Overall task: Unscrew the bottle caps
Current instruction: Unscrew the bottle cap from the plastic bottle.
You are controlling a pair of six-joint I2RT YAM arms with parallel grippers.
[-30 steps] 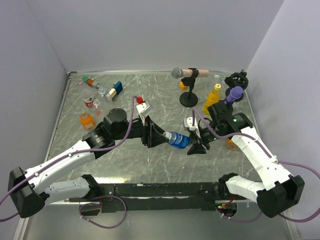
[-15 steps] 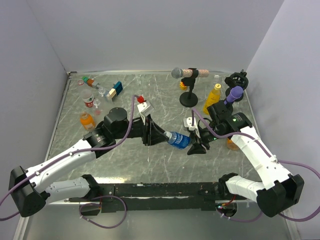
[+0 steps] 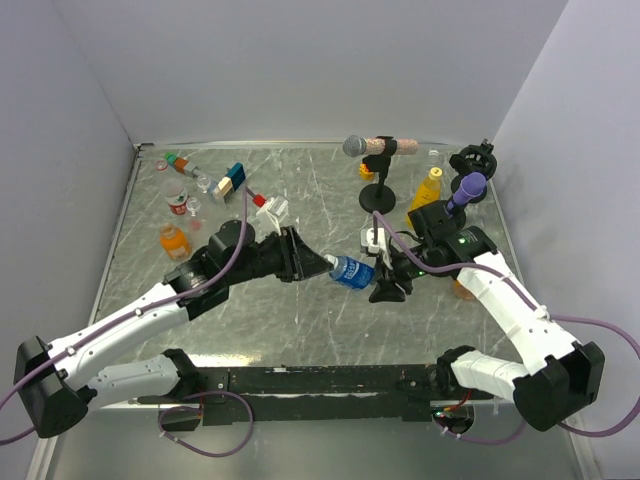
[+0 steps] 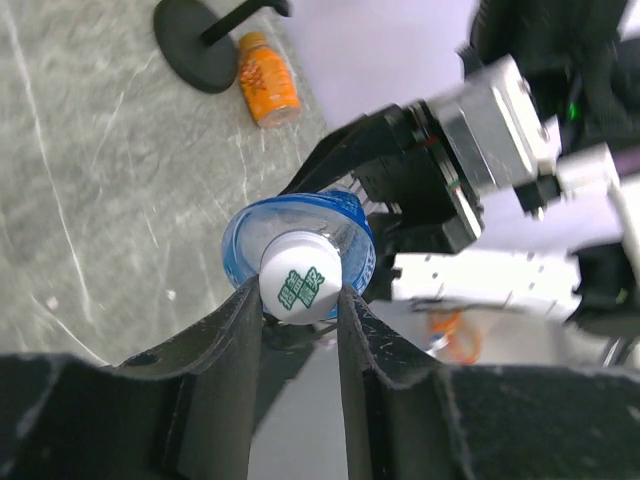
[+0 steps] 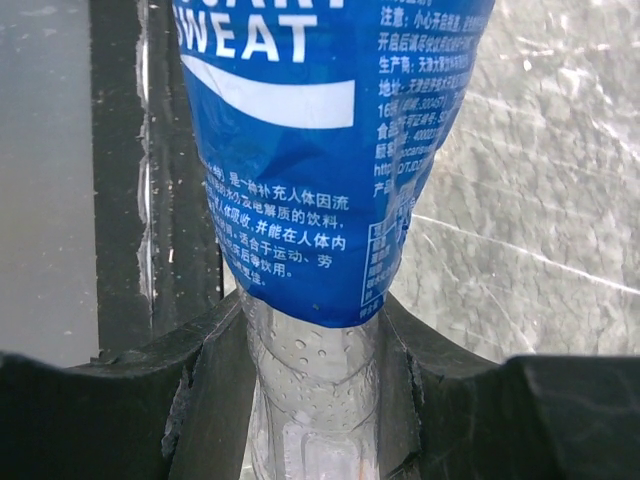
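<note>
Clear blue-labelled bottle, sideways in mid-air, white green-printed cap screwed on

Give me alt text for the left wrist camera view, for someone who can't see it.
The left pincer is closed on the white cap of a blue-labelled bottle that points its top at the camera. Behind it the right pincer grips the bottle's body. An orange bottle sits beside a black round stand base on the grey table.

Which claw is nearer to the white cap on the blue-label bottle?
Left. The left claw is shut on the white cap itself; the right claw grips the blue-label bottle at its clear far end, away from the cap.
</note>
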